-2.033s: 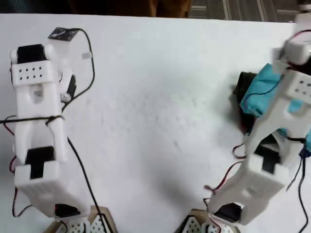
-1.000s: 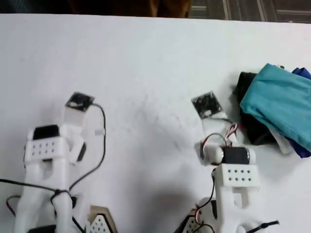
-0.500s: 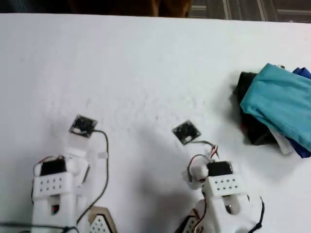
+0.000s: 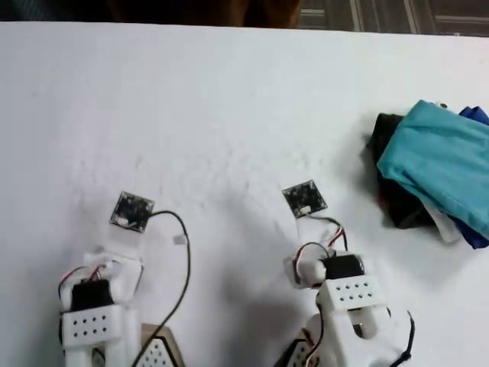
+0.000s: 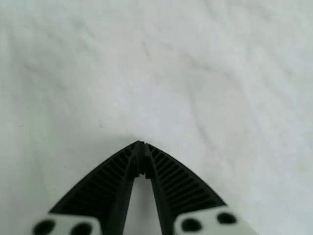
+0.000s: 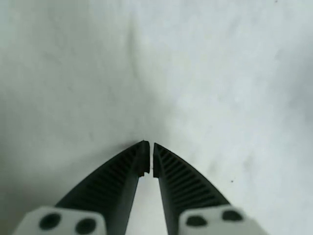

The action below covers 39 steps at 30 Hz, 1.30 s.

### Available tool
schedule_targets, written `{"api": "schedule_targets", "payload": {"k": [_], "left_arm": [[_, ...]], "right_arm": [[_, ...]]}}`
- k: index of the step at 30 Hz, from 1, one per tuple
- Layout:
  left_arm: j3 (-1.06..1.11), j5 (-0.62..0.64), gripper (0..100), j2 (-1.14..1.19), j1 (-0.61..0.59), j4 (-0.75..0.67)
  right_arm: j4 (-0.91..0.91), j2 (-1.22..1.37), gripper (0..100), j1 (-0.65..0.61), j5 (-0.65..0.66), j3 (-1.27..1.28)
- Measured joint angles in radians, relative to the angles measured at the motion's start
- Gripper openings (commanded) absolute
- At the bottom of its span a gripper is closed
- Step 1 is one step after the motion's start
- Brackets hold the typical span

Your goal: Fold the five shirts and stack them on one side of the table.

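At the near edge of the white tabletop both white arms sit folded low: left arm by the near-left corner, right arm approx. centre-right, wrist cams facing down at the tabletop surface. Left gripper closed, black ribbed tips touching. Right gripper closed too, w/ just a hairline slit betw. the tips. Stack of folded shirts lies at the right side, well apart from both arms. Teal cloth shirt is on top, long axis slanting far-left to near-right, over a black shirt and a blue shirt.
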Motion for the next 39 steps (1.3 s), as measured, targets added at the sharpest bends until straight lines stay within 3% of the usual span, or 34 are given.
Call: {"api": "schedule_targets", "payload": {"k": [10, 19, 23, 30, 39], "left_arm": [[0.008, 0.002, 3, -0.229, 0.0, 0.152], [0.021, 0.002, 3, -0.296, 0.0, 0.17], [0.021, 0.002, 3, -0.296, 0.0, 0.172], [0.021, 0.002, 3, -0.296, 0.009, 0.172], [0.021, -0.002, 3, -0.298, 0.135, 0.172]], "right_arm": [[0.005, -0.009, 1.8, 0.002, -0.003, 0.061], [0.005, -0.009, 1.8, 0.003, -0.008, 0.063], [0.012, -0.063, 1.8, 0.054, -0.086, 0.071], [0.043, -0.348, 1.8, 0.157, -0.141, 0.14], [0.298, -0.781, 1.8, 0.157, -0.149, 0.239]]}}
